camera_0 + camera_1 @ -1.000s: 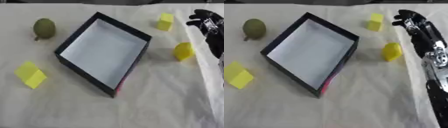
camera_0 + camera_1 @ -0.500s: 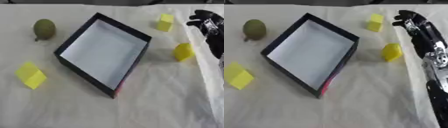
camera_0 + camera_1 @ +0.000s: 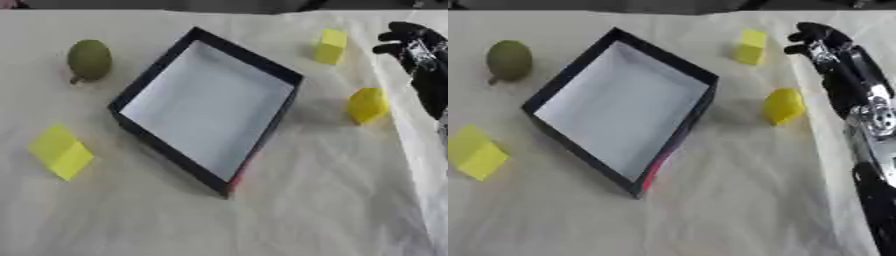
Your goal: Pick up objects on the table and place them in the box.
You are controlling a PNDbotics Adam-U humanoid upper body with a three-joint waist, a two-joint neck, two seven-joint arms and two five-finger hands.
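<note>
Lying lower left on the desk [image 3: 262,220] was one of three yellow blocks [image 3: 59,151]; one empty dark box [image 3: 206,105] sat centre, one green fruit [image 3: 89,59] upper left. Upper right, the right robot hand [image 3: 820,41] hung open, grasping nothing.

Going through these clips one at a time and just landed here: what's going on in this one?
Nothing is in the box yet. The robot's right hand reaches in at the far right, holding nothing, close to a small yellow block near the far edge. A rounded yellow piece lies right of the box; a green fruit and a bigger yellow block lie to its left. The left hand is not in view.
</note>
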